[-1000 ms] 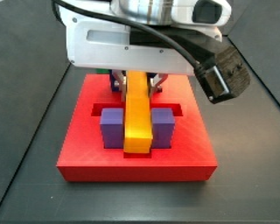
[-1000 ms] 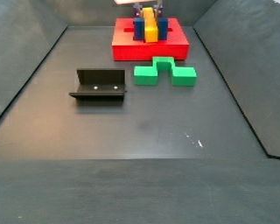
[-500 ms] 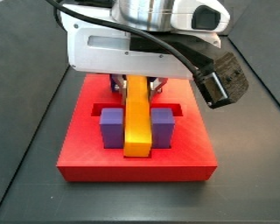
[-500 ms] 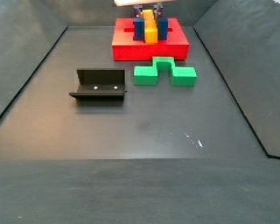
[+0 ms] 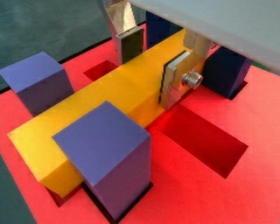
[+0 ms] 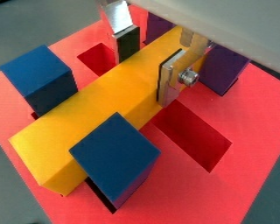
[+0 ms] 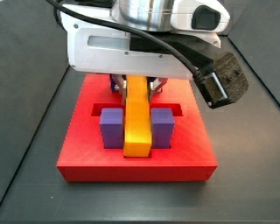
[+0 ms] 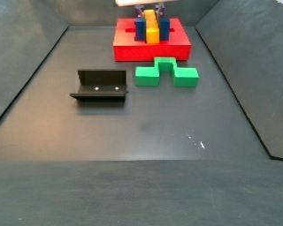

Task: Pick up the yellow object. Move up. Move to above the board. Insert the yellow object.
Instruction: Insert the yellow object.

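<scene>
The yellow object [image 5: 95,109] [image 6: 90,118] lies flat along a slot of the red board [image 5: 265,131] [image 6: 265,118], between the upright posts. In a side view it runs between two purple posts [image 7: 111,127] with its near end low in the board [image 7: 136,168]. My gripper [image 5: 152,77] [image 6: 149,74] straddles the bar's far half, and both dark pads press its long sides, so it is shut on the bar. In a side view the gripper [image 7: 136,86] hangs just over the board's back half. The far side view shows the board [image 8: 126,44] and the gripper [image 8: 150,11] small, at the back.
A crossing slot [image 5: 206,144] in the board lies bare beside the bar. Purple [image 5: 38,79] and blue posts [image 5: 230,70] stand close to the fingers. Off the board, green blocks [image 8: 168,71] lie just in front of it, and the fixture [image 8: 99,86] stands to their left.
Between one second and half a second ago the gripper and the bar sank a little into the board. Nothing has visibly moved since.
</scene>
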Motion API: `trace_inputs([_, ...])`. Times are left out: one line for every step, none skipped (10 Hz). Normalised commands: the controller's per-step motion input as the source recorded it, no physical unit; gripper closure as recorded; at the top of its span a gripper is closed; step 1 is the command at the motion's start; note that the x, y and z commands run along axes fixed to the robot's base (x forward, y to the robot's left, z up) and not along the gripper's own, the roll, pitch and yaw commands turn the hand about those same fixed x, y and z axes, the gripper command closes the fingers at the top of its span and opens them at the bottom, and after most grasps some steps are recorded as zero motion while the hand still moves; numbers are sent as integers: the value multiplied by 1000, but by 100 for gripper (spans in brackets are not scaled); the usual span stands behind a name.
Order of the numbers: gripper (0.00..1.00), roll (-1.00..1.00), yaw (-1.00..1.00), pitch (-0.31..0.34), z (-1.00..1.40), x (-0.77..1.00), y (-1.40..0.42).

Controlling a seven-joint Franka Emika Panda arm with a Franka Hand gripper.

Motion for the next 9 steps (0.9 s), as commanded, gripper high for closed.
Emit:
trace_inputs([100,-71,71,-149,-106,0,-100])
trace_inputs([100,0,0,-66,-129,0,-51])
trace_inputs([100,0,0,-9,-131,6,-57])
trace_inputs([100,0,0,-17,-151,0,-54])
trace_inputs([100,1,0,-24,-177,0,-3])
trace_inputs([100,33,0,-50,-263,0,0])
trace_inputs([100,19,0,-20,-129,0,0])
trace_inputs([100,0,0,0,0,31,0])
trace_inputs([100,-17,0,-24,-103,114,0])
